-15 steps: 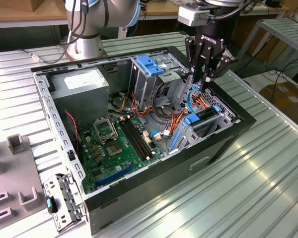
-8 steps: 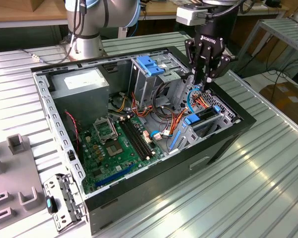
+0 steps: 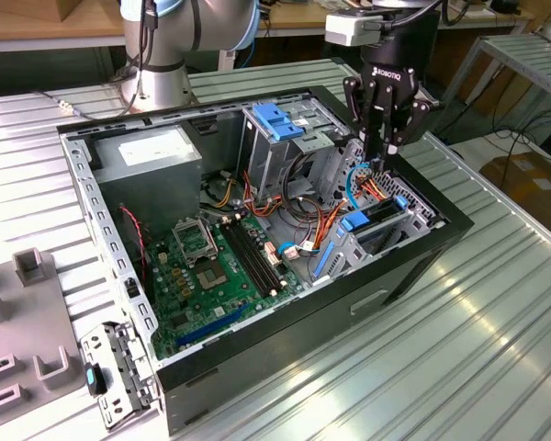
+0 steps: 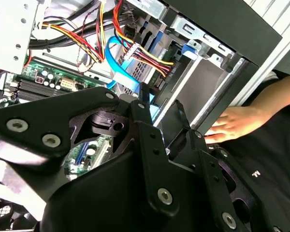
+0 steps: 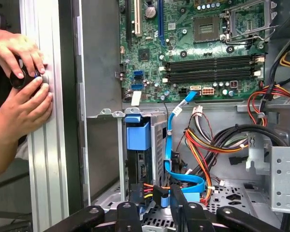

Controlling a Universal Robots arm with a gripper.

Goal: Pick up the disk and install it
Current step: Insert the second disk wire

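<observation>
Right under the wrist, the jaws hang over the front corner of the open computer case (image 3: 413,266), just above the drive bay; they stand partly open, and I see nothing held in them. Directly below, the disk (image 3: 376,219) sits on edge down in that bay, its blue carrier (image 5: 137,137) uppermost and flanked by the bay's metal walls. Just beside it, in the first wrist view, a flat blue data cable (image 5: 176,169) loops among red, yellow and black power wires (image 5: 203,145).

Beyond the bay lies the green motherboard (image 3: 211,266), flat on the case floor. Past that stands the tall metal cage with its blue handle (image 3: 277,119), and the grey power-supply box (image 3: 151,152) fills the far corner.

Outside the case wall, a person's hands (image 5: 19,72) rest on the ribbed metal desk (image 3: 496,349), gripping a small dark object; one hand (image 4: 232,123) shows in the second wrist view too. At the exterior view's left, grey fixtures (image 3: 37,367) sit on the desk, well apart from the case. Furthest off, I see the arm's base (image 3: 161,55).
</observation>
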